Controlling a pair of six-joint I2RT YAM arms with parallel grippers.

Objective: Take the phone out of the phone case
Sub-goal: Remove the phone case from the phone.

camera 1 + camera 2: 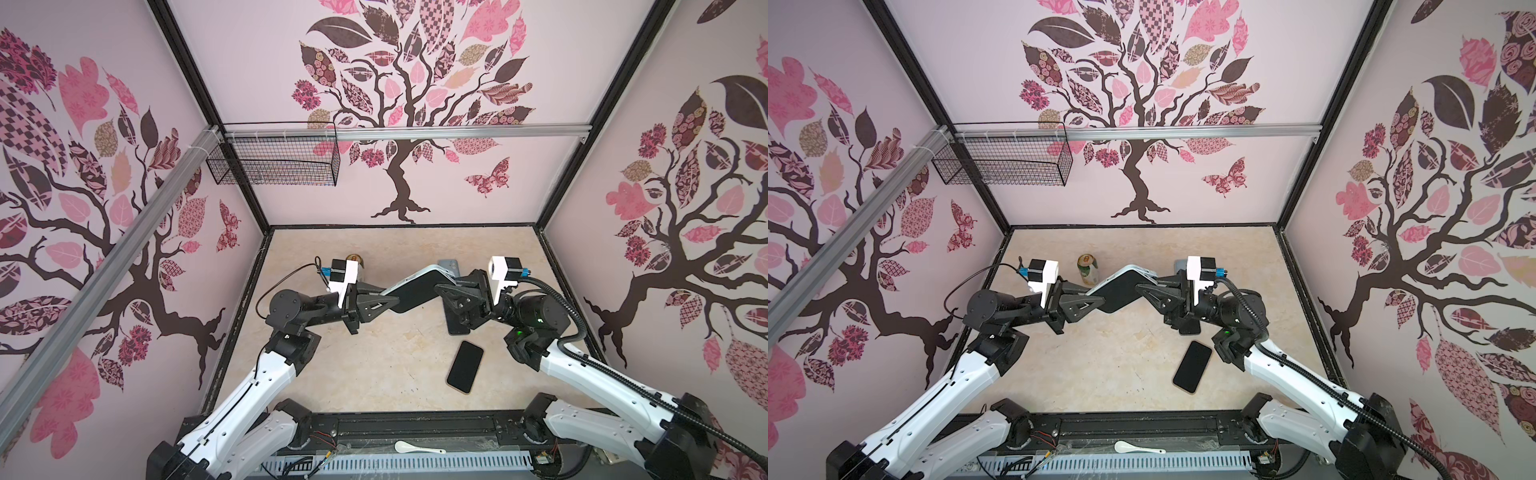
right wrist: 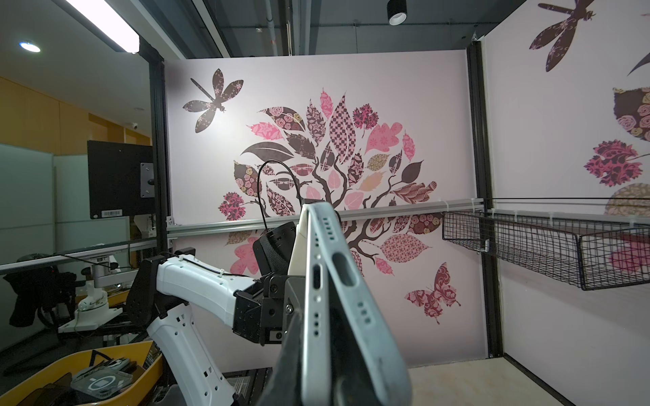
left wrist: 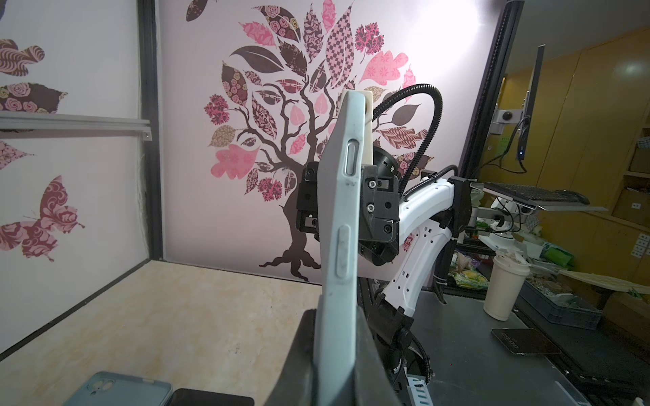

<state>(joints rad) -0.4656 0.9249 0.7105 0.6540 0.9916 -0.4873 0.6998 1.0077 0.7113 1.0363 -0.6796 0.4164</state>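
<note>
Robot test cell inside an office-type room: decal-covered wall panels [image 1: 457,199] in black framing [image 1: 187,62] enclose the tabletop [image 1: 374,365]; wire basket [image 1: 274,166] above it; monitor [image 2: 119,175], keyboard [image 3: 534,192] and shelving [image 3: 636,174] beyond it.

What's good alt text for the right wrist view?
End-on phone, charging port toward the camera, its pale case splayed off it in a V, clamped in the right gripper. The left gripper holds its far end; tree-decal wall and wire basket behind.
</note>
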